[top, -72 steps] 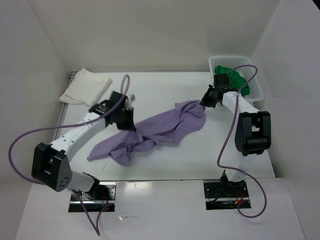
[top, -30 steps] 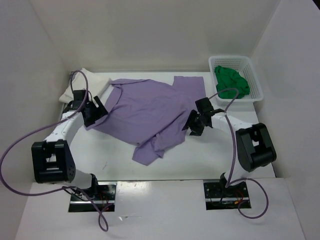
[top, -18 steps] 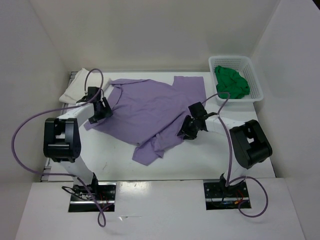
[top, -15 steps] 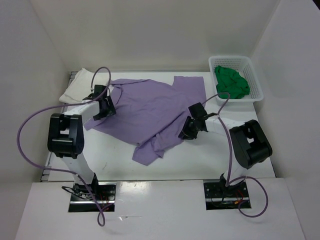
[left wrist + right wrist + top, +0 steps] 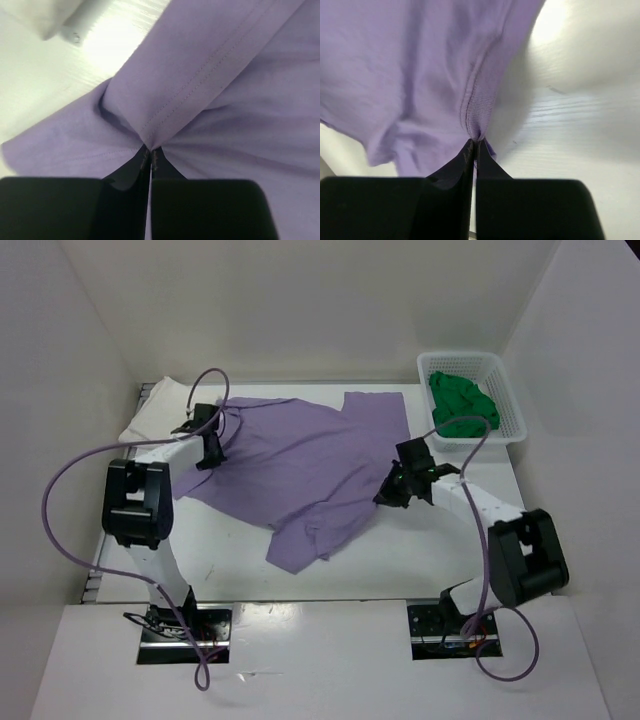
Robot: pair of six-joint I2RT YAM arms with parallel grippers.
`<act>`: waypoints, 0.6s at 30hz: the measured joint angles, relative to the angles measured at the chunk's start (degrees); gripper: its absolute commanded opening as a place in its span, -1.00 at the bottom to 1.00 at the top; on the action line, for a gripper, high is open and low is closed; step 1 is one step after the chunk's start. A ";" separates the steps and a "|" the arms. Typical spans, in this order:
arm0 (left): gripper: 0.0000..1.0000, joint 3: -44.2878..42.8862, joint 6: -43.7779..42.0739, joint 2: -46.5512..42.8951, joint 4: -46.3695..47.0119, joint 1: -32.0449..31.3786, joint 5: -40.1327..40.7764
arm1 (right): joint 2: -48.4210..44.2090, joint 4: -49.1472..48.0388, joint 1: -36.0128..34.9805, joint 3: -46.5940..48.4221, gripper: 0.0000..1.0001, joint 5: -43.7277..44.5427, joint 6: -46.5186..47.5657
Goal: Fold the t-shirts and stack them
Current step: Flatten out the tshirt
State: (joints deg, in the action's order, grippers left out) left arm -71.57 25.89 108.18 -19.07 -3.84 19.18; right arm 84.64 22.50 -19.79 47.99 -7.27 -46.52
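The lilac t-shirt [image 5: 300, 465] lies spread across the middle of the table, its near end bunched. My left gripper [image 5: 212, 445] is shut on the shirt's left edge; in the left wrist view the fabric [image 5: 200, 85] puckers where my gripper [image 5: 150, 150] pinches a hemmed fold. My right gripper [image 5: 390, 490] is shut on the shirt's right edge, where the ribbed hem [image 5: 480, 105] is bunched between the tips of the gripper [image 5: 476, 142]. The white t-shirt [image 5: 160, 410] lies folded at the far left. The green t-shirt [image 5: 462, 405] sits crumpled in the basket.
The white lattice basket [image 5: 510, 405] stands at the far right corner. White walls close in the table on three sides. Purple cables loop from both arms. Bare tabletop [image 5: 420, 550] shows at the near side.
Both grippers have closed on the lilac shirt's edges. The left gripper moved left and farther onto the left edge; the right gripper shifted slightly right, lifting the hem.
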 measured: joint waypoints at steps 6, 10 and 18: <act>-1.00 0.76 0.04 -14.43 -3.48 0.26 -3.78 | -11.13 4.13 8.52 1.07 -1.00 1.49 4.00; -0.92 0.85 0.02 -24.09 -5.49 0.35 -7.89 | -13.16 6.80 13.57 2.45 -1.00 2.16 6.38; -0.86 0.04 -0.13 -16.59 -7.98 3.02 -15.13 | -2.10 6.01 14.99 12.50 -1.00 2.47 8.11</act>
State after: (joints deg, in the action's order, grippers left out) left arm -71.53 25.76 91.59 -27.05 -0.82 4.05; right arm 82.54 28.51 -4.80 60.49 -4.80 -38.41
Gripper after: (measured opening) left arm 0.066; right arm 0.010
